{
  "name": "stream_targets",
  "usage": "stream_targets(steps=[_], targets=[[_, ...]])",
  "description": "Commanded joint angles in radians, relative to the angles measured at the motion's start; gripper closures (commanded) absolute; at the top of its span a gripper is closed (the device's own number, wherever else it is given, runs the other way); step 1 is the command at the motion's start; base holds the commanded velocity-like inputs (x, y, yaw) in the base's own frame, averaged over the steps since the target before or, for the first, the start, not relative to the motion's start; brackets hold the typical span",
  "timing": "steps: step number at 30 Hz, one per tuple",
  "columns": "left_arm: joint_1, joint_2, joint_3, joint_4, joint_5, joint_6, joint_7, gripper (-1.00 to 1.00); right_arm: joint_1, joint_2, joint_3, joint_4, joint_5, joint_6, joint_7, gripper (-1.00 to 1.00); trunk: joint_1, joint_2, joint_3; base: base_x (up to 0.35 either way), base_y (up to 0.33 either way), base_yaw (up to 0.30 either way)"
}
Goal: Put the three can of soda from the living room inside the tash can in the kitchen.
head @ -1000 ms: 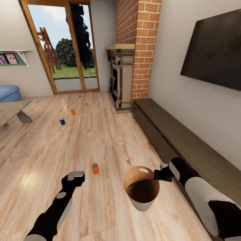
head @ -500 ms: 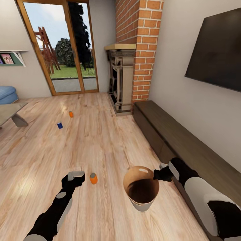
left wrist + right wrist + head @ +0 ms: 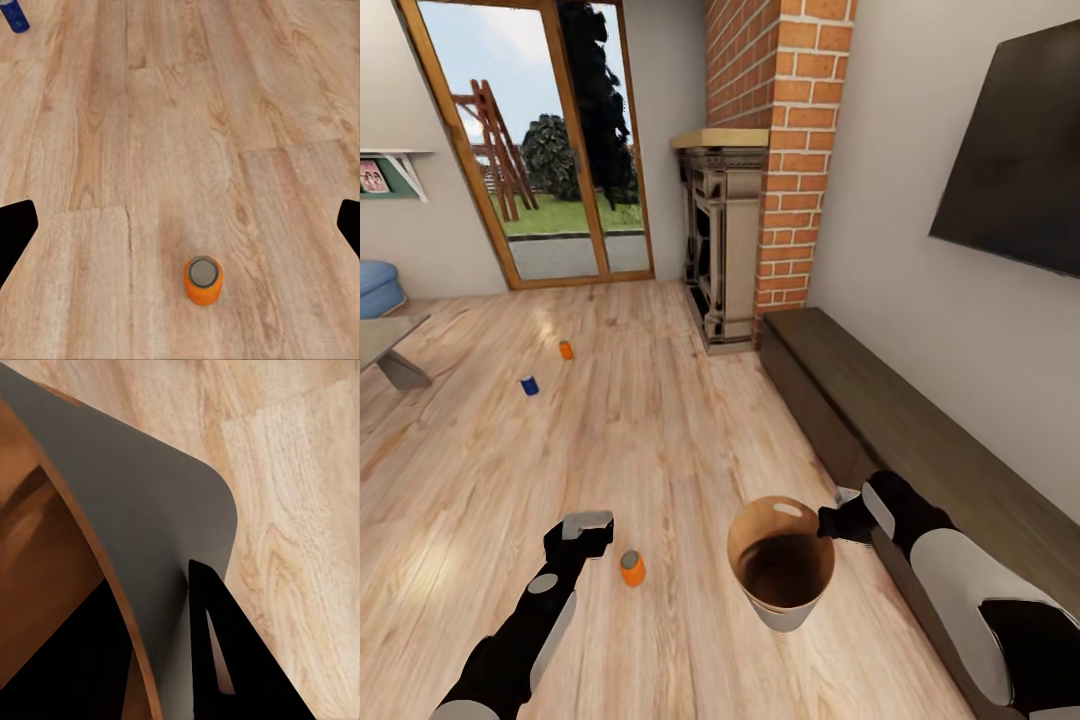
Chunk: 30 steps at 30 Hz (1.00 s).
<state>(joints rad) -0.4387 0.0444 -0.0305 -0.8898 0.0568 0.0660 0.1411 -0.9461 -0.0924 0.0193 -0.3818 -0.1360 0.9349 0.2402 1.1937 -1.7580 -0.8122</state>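
Standing orange can (image 3: 631,568) with silvery top, left tool (image 3: 588,527) wide, right tool (image 3: 827,522) pinching tan bin (image 3: 781,565)

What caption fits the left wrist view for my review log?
Open left end effector above an upright orange soda can on the wood plank floor, blue soda can farther off.
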Motion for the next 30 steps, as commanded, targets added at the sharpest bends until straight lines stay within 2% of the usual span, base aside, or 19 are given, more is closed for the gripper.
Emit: stream_targets(steps=[1,22,30], targets=[[0.000,0.000,0.000,0.000,0.000,0.000,0.000,-1.00,0.000,0.000,-0.003,0.000,-0.023,0.002,0.004,1.00,0.000,0.000,0.000,0.324,0.000,0.000],[0.000,0.000,0.000,0.000,0.000,0.000,0.000,-1.00,0.000,0.003,-0.001,0.000,-0.023,-0.014,0.003,1.00,0.000,0.000,0.000,0.324,0.002,0.000],[0.000,0.000,0.001,0.000,0.000,0.001,-0.001,-1.00,0.000,0.003,-0.001,0.000,-0.023,-0.014,0.002,1.00,0.000,0.000,0.000,0.238,0.138,0.000]])
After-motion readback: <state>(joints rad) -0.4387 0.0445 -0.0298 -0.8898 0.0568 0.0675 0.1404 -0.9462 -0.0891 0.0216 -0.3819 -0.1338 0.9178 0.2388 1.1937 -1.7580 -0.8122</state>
